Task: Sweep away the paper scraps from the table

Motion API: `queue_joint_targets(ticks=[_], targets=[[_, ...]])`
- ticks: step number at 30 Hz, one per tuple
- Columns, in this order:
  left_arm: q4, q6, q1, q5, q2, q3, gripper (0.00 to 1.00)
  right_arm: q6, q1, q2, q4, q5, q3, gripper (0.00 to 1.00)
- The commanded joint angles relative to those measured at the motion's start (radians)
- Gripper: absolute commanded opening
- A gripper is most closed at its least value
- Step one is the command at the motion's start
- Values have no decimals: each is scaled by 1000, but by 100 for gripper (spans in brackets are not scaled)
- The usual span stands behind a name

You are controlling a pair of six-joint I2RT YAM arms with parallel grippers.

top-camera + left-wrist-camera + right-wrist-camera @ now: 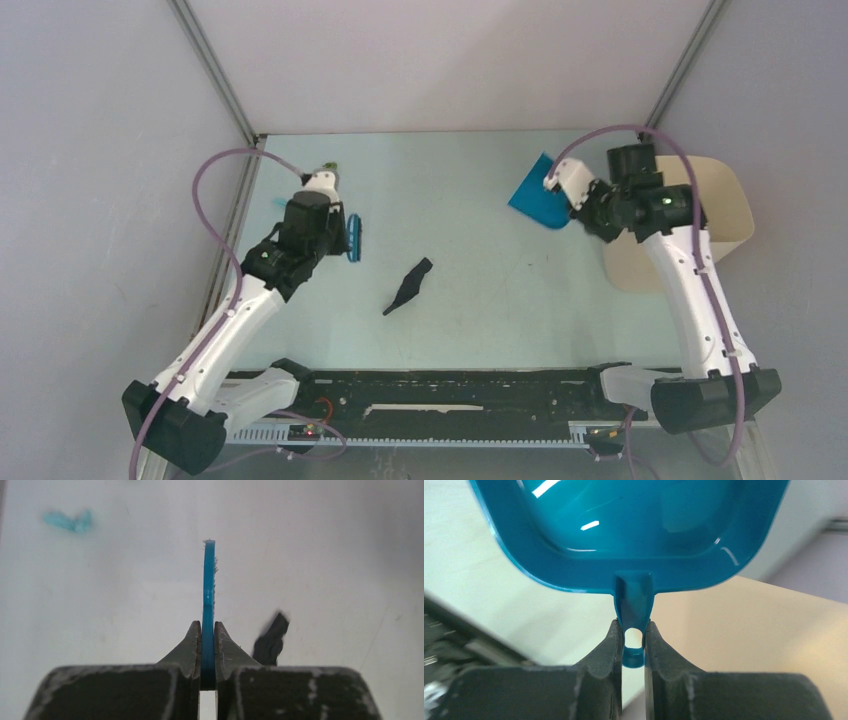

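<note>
A dark navy paper scrap point(409, 286) lies mid-table on the pale green table point(470, 170); it also shows in the left wrist view point(271, 640). A small cyan scrap point(277, 202) lies at the far left and shows in the left wrist view too point(67, 521). A small green scrap point(331, 165) sits behind the left wrist. My left gripper point(341, 233) point(208, 626) is shut on the blue hand brush point(353, 238) point(208, 585), left of the dark scrap. My right gripper point(566, 192) point(633, 626) is shut on the handle of the blue dustpan point(535, 194) point(624, 525), held tilted beside the bin.
A tall cream bin point(715, 215) stands off the table's right edge, under my right wrist; it fills the right of the right wrist view point(749, 630). Metal rails run along the left edge point(238, 215). A black rail point(450, 385) spans the near edge between the arm bases.
</note>
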Motion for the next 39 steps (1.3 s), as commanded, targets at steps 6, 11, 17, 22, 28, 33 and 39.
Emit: queue_joint_targets(ticks=[6,11,17,22,28,33,39], targets=[[482,-245,163,-94,158,114,0,229,87,-46,145,-315,-274,9],[624,-427,272,-75,360,205,0,261,89,-122,210,-315,-353,9],[855,-579,372,67,617,255,0,307,89,-157,294,-290,-411,9],[950,-706,412,92,807,327,0,367,98,-143,374,-314,-460,9],[971,-806,464,58,972,401,0,369,102,-139,390,-328,-504,10],[968,-922,465,36,1029,398,0,357,101,-155,394,-352,-533,10],[959,-988,468,-33,972,258,0,349,104,-149,404,-353,-538,11]])
